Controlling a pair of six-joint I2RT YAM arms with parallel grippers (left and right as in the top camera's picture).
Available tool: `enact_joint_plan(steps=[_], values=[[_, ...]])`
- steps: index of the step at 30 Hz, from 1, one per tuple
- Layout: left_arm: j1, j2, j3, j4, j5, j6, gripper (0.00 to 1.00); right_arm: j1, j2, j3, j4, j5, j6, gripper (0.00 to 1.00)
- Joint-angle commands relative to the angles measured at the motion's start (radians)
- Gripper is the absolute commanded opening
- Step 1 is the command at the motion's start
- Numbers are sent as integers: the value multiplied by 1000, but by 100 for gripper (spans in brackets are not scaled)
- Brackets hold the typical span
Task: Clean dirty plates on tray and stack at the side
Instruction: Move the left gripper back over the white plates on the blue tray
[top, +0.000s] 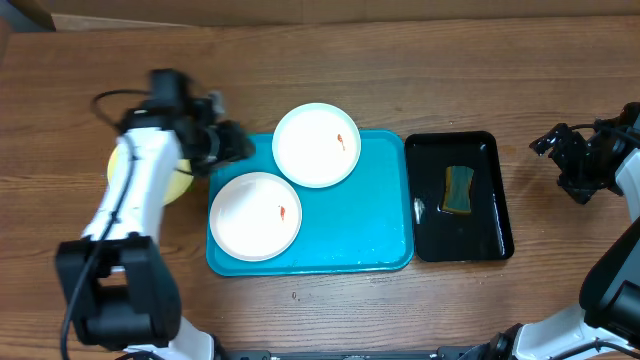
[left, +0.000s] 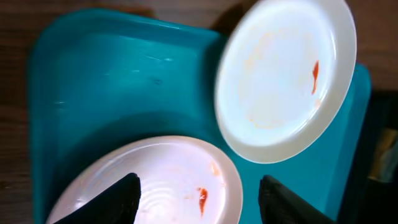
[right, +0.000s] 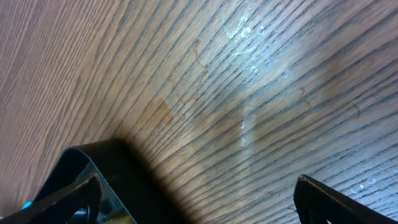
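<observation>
Plates (top: 255, 215) tell our progress: two smeared white ones lie on the tray (top: 370, 230), the yellow one (top: 180, 185) beside it on the counter (top: 400, 60) likely starts our stack, and both our jaws hang open, empty.

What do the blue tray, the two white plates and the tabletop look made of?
Blue tray: probably plastic, smooth, soft sheen, moulded rounded rim. Far white plate and near white plate: glossy, highlights show; plastic or ceramic, cannot tell. Tabletop: wood or wood-look laminate, clear grain lines, slight sheen.
</observation>
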Motion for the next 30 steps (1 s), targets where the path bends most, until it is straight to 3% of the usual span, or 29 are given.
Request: enact_joint_plan(steps=[1,6,12,30], values=[[-140,-16,13,16,-196,-72,63,0,-23,17,6,2,-2,100],[-284,-16,13,43,-235,-80,66,0,-23,17,6,2,-2,100],[-363,-16,13,43,-235,-122,69,0,-23,17,6,2,-2,100],[-372,-16,13,47,-235,-146,77,0,-23,17,6,2,-2,100]])
